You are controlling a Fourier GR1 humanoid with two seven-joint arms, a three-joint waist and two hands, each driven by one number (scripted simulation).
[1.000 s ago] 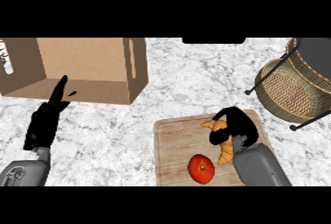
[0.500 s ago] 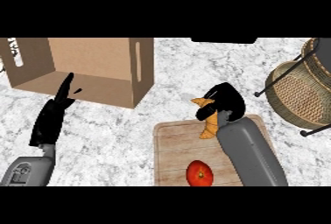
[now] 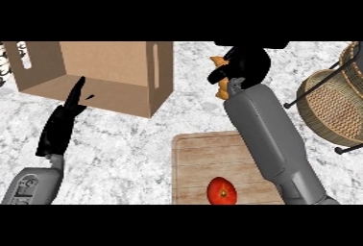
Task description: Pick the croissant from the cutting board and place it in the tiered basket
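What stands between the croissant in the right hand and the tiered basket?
Nothing visible does. The right hand holds the croissant above bare counter, and the tiered basket is to its right, with only marble between.

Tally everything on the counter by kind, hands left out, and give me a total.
Croissant, held in the right robot hand: 1
Tomato: 1
Cutting board: 1
Cardboard box: 1
Tiered basket: 1
Black object at the top edge: 1
Black-and-white patterned object at the far left: 1
Total: 7
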